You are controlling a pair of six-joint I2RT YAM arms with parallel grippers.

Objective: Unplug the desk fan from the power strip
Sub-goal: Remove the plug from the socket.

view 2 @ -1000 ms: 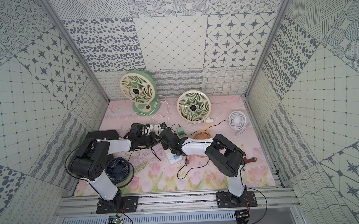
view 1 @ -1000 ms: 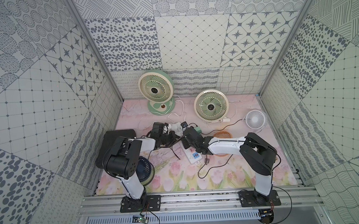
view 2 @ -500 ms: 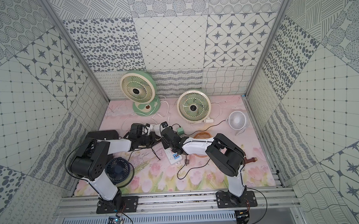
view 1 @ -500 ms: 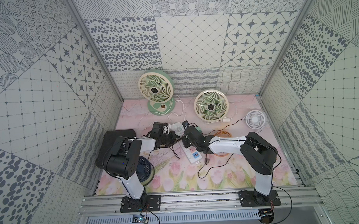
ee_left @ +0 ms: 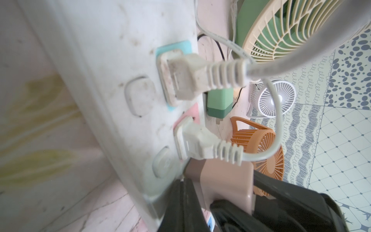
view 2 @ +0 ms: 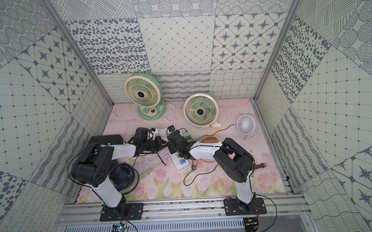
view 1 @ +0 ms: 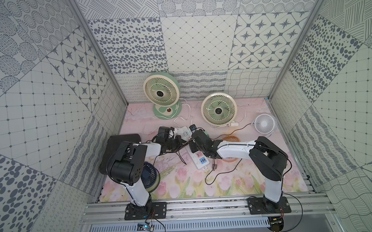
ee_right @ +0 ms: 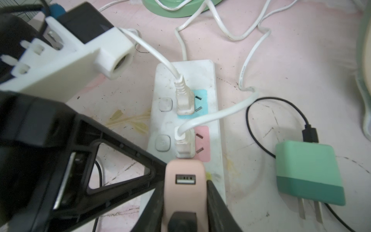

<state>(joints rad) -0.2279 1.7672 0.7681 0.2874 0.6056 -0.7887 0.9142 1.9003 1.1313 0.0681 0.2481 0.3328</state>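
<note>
As the pink adapter (ee_right: 184, 172) is pinched by the right hand (ee_right: 184, 192) — left hand (view 1: 180, 142) pressed together — a straight pull is advised.

Left arm (view 1: 152, 149) and right arm (view 1: 234, 150): white links, black joints, thin black cables; base plates (view 1: 160, 214) seemingly bolted.

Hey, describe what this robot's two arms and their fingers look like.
The left arm and right arm each have glossy white links between bulky black joint housings, on black base plates bolted to an aluminium rail. Thin black cables run along them. The fingers are matte black.
</note>
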